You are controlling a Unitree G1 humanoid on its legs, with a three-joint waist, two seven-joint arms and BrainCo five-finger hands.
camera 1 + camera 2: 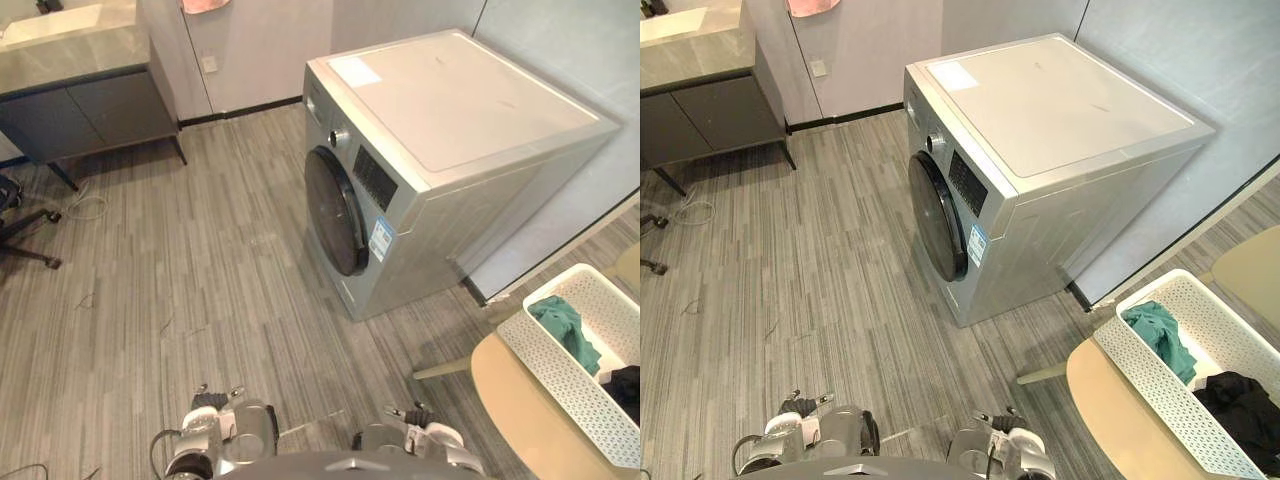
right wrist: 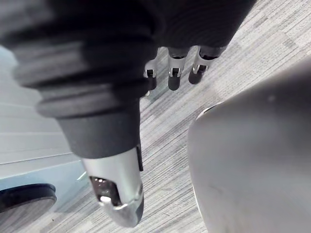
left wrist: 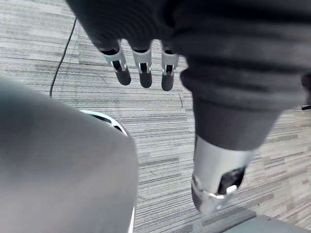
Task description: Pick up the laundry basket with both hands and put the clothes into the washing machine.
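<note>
Both hands: left hand [image 3: 144, 73], right hand [image 2: 175, 74], fingers straight, empty.
Laundry basket [image 1: 1150, 392]: well apart from the fingers, clothes [image 1: 1162, 335] inside.

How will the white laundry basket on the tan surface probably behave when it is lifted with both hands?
The laundry basket looks like thin perforated plastic, so it is probably light, with walls that may flex. It holds only a green garment and a dark garment, so the load seems small. Both garments look floppy and may shift if it tilts.
</note>
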